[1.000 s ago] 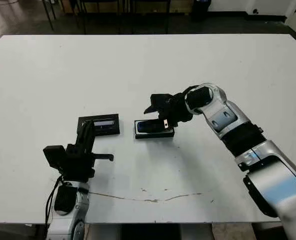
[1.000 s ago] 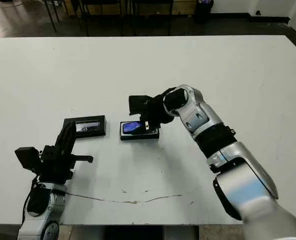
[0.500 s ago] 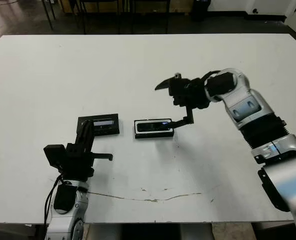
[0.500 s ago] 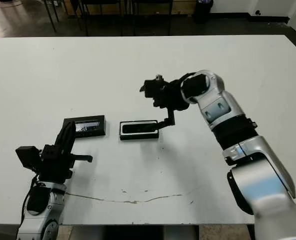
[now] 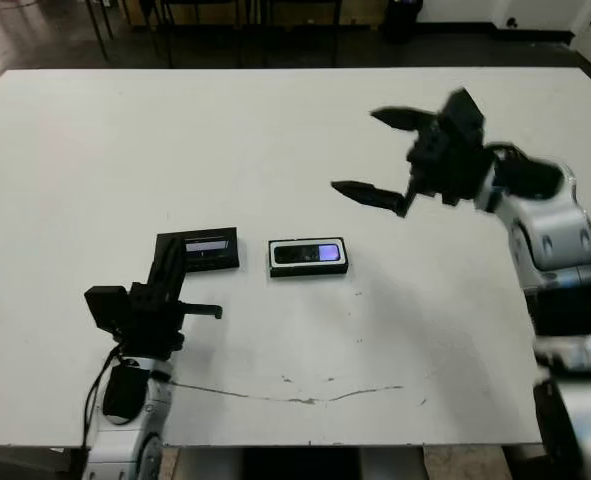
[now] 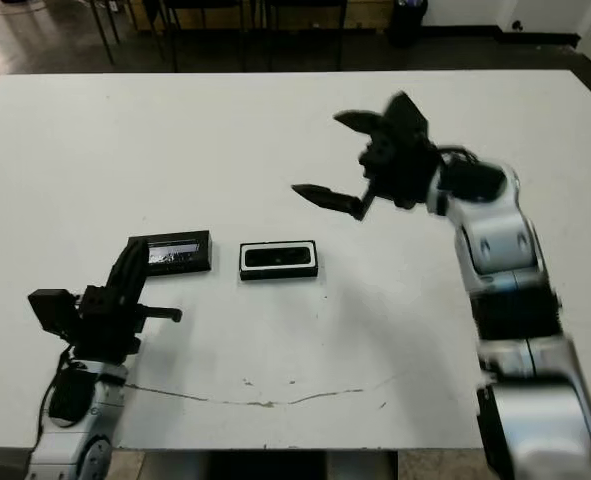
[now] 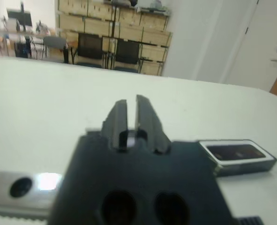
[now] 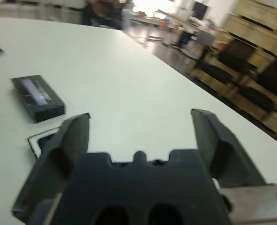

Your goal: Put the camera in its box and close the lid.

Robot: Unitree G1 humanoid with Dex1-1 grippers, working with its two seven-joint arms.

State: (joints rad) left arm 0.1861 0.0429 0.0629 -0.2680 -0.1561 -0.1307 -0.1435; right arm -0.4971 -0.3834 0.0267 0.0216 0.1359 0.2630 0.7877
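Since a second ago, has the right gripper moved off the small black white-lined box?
Yes. The right gripper has lifted away from the box, up and toward the robot's right, fingers open.

Slim dark camera (image 6: pixel 277 258) sits in black white-lined box (image 6: pixel 245 262).
Black right gripper (image 6: pixel 347 160) spread wide above the table, clear of it.

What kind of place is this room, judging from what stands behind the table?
Probably an office or lab workroom: black chairs at desks, wooden cabinets along the wall, and a monitor beyond the white table.
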